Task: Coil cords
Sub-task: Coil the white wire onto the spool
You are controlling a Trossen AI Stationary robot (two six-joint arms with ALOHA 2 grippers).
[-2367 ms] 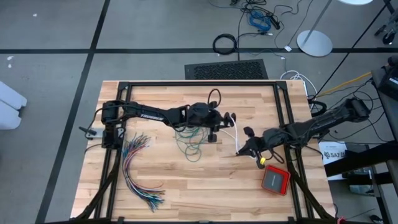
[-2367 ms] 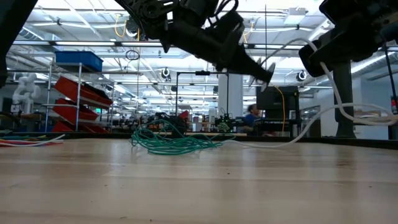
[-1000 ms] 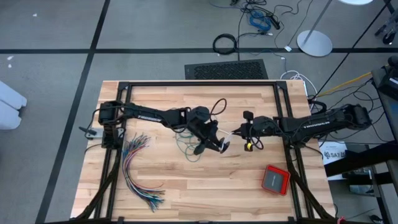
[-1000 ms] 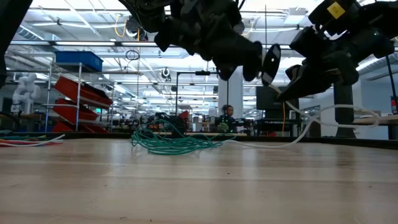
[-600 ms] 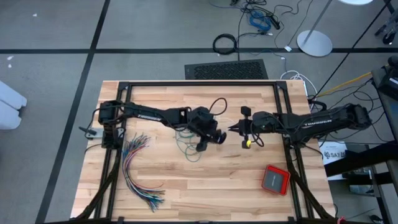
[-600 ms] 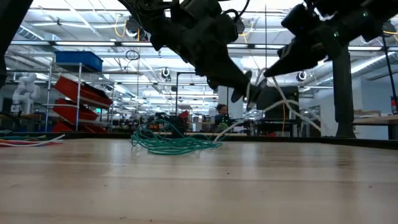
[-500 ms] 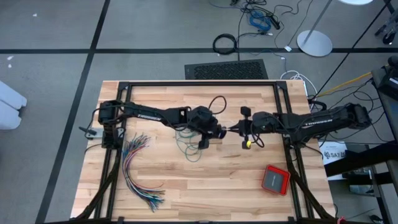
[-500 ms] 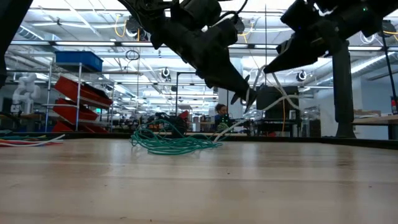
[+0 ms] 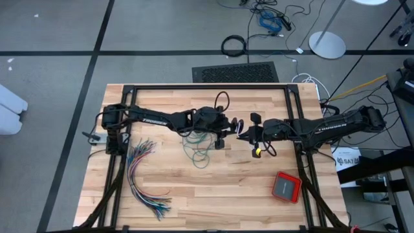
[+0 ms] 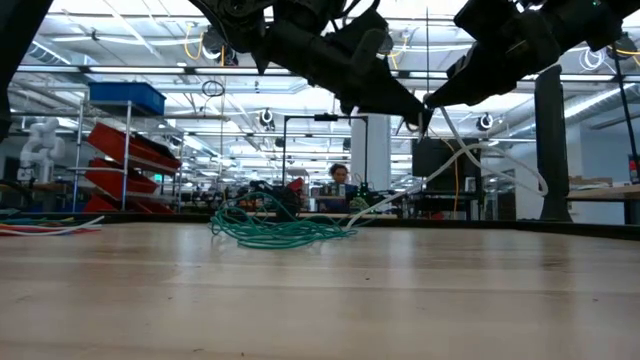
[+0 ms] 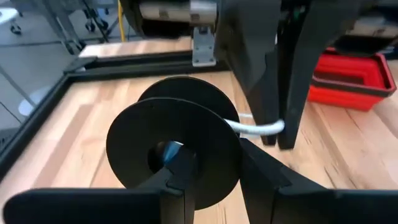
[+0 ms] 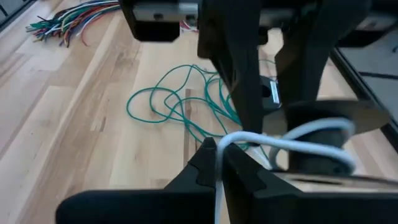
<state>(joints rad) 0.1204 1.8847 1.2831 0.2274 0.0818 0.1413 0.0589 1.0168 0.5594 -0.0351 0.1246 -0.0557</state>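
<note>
1. Looking straight down: the left gripper [image 9: 224, 134] and the right gripper [image 9: 242, 133] meet tip to tip above the middle of the pale wooden table [image 9: 181, 194]. A loose tangle of thin teal-green cord [image 9: 199, 152] lies on the boards just beside and partly under the left fingers. A fanned bundle of many-coloured wires [image 9: 143, 175] lies well apart from both; a red square case [image 9: 285, 187] lies past the right arm.
2. Low view: both grippers hang above the table, fingertips nearly touching. A white cord end [image 10: 470, 160] loops down from them; the teal-green cord [image 10: 275, 231] lies heaped on the boards below the left arm.
3. Left wrist view: the left fingers [image 11: 186, 168] are part-closed on a flat black round spool [image 11: 171, 152]. The white cord end [image 11: 258, 129] runs from the spool to the right gripper's closed fingers [image 11: 286, 81] just beyond.
4. Right wrist view: the right fingers [image 12: 199, 165] are pinched tight on the white cord end [image 12: 273, 144], which runs to the spool [image 12: 323, 140] beyond; the teal-green cord [image 12: 180, 106] sprawls on the table past the fingertips.
</note>
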